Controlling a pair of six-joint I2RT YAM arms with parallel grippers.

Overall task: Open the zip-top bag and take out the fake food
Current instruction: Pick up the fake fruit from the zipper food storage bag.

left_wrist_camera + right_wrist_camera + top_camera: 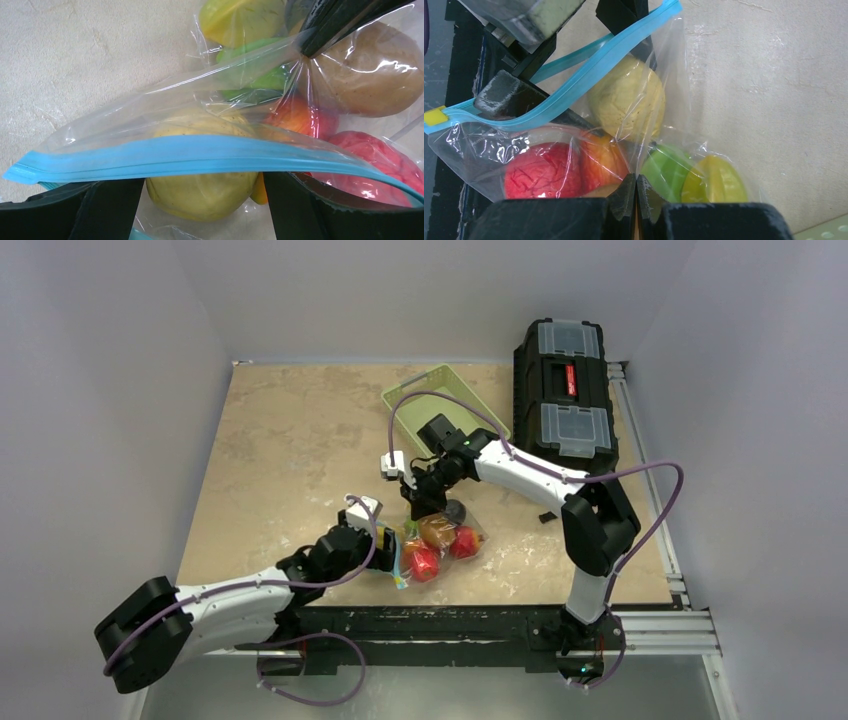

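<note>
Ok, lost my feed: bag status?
Right gripper shut, pinching clear plastic zip-top bag. Left gripper open at its teal zip strip. Glossy plastic fake food inside. Nothing blocking.

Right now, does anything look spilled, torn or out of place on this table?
No spill visible: the fake food sits inside the zip-top bag, which shows no tear. One oddity: a small black piece lies loose on the table near the right arm; too small to identify.

Holding left gripper (pixel 204 192) low with jaws spread; pinching bag (pixel 599 65) tight in right gripper (pixel 636 192), wrist angled down.
</note>
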